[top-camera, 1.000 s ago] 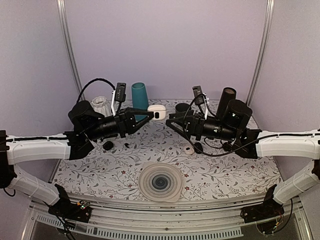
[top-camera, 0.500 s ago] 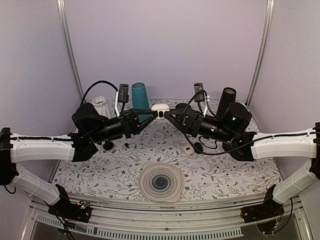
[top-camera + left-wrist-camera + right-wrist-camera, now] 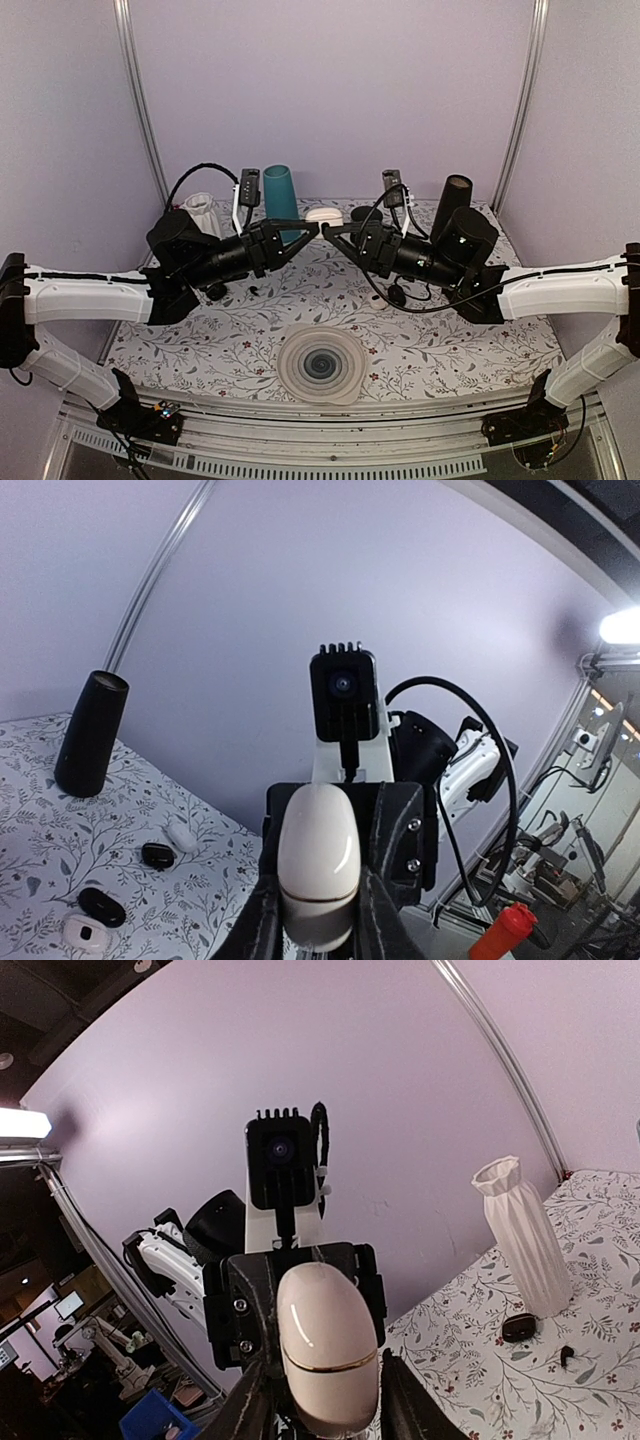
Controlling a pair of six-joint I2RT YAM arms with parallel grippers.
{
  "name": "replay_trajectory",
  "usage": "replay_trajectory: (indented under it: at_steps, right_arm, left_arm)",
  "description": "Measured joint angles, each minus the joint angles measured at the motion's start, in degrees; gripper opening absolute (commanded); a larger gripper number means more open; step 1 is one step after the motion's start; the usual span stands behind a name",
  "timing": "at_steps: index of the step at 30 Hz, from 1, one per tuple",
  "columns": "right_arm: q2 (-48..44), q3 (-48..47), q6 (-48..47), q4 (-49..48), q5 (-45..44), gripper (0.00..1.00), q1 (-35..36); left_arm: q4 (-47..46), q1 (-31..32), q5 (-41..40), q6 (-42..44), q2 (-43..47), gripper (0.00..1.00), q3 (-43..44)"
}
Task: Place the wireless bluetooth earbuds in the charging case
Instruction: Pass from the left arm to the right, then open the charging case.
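White charging case (image 3: 321, 214) is midair at top-view centre, lid shut. The left gripper (image 3: 318, 925) is clamped on 1 end and the right gripper (image 3: 322, 1410) is closing on the other. Risk: soon 2 opposing grips on glossy plastic, so it squirts out and drops.

Surface (image 3: 450, 340): pale cloth with a grey floral print. 
Front centre: round ribbed disc (image 3: 320, 365) with a dark swirl in the middle, lying flat. 
Back row, all upright: white fluted vase (image 3: 200, 210) at left, teal tumbler (image 3: 281, 190) to its right, tall black cylinder (image 3: 452, 198) further right. 
Small black oval case (image 3: 517, 1327) sits by the vase's foot. A second oval case (image 3: 102, 906) lies near the cylinder.
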State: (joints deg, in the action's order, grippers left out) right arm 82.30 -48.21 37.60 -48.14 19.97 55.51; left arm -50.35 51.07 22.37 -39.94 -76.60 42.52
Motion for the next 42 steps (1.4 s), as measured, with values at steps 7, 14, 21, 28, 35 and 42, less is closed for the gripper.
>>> replay_trajectory:
  at_steps: [7,14,21,28,35,42]
  right_arm:
    - [0.0,-0.1,0.0,0.0,0.0,0.25,0.0]
    - [0.0,-0.2,0.5,-0.4,0.2,0.04,0.0]
    - [0.0,-0.2,-0.4,0.6,0.5,0.03,0.0]
    - [-0.2,-0.2,-4.1,4.2,3.1,0.03,0.0]
    - [-1.9,-0.2,-8.6,8.7,5.6,0.03,0.0]
    - [-2.4,-0.4,-10.9,11.3,6.5,0.03,0.0]
  left_arm:
    - [0.0,0.3,0.1,-0.2,-0.1,0.00,0.0]
    - [-1.0,0.3,0.3,-0.2,-0.4,0.00,0.0]
    - [1.9,0.5,-0.4,2.1,0.4,0.58,0.2]
    - [13.6,0.2,-3.4,8.2,4.2,0.63,2.2]
    - [25.8,-1.4,-4.0,13.7,5.3,0.63,7.9]
    - [31.2,-2.1,-3.0,16.4,5.3,0.69,9.8]
